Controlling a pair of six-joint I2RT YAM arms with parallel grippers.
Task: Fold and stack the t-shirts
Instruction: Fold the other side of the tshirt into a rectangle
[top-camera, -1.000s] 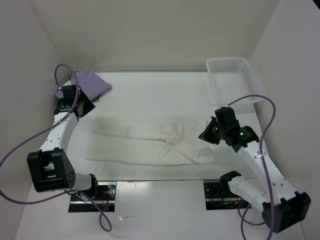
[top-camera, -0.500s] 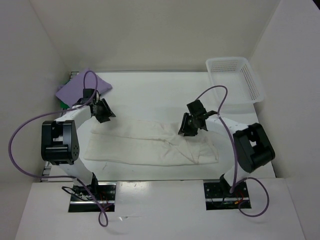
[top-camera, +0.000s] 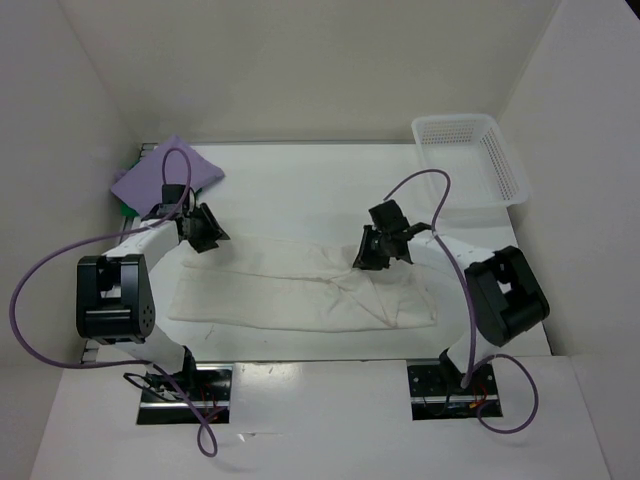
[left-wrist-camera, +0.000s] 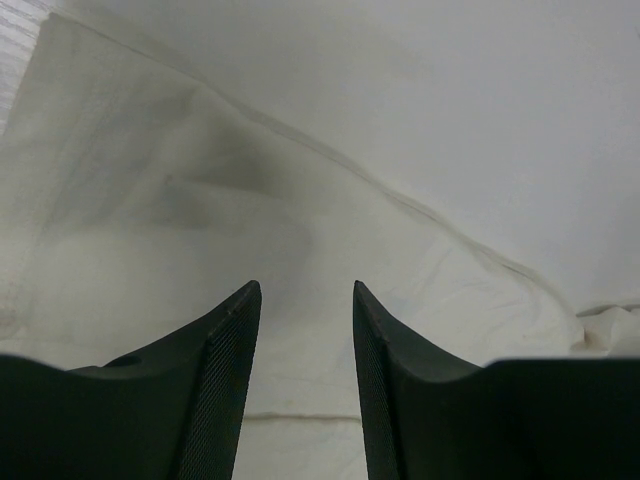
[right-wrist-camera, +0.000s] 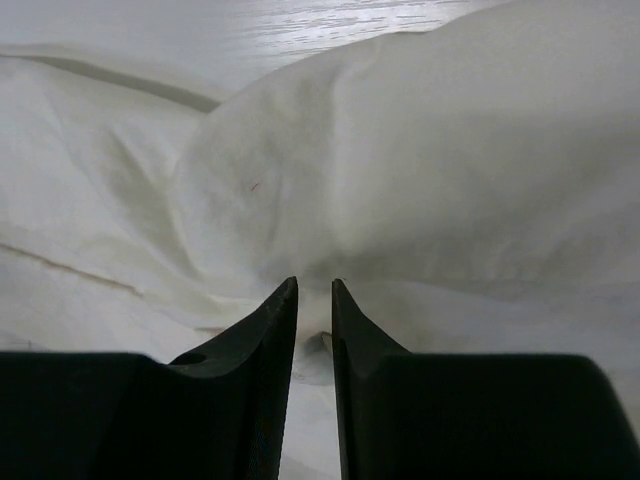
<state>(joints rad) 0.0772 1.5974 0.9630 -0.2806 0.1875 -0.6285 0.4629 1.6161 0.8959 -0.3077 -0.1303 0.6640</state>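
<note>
A white t-shirt (top-camera: 290, 290) lies spread out in a long band across the middle of the tabletop (top-camera: 300, 190), in the lower centre of the top view. Its right part is wrinkled.

The left end effector (top-camera: 209, 231) is at the upper left corner of this t-shirt. In the left wrist view its two fingers (left-wrist-camera: 225, 380) are spread apart. The cloth shows under and beyond them, and nothing is between them.

The right end effector (top-camera: 373, 254) is at the upper edge of the t-shirt, a little right of the centre. In the right wrist view its two black tips are almost pressed together, and a small fold of the white cloth sits in the narrow gap between them. The cloth rises in a soft mound just behind the tips.

A folded purple t-shirt (top-camera: 165, 172) lies at the upper left of the tabletop, apart from the white one. A white basket (top-camera: 453, 120) stands at the upper right corner.
</note>
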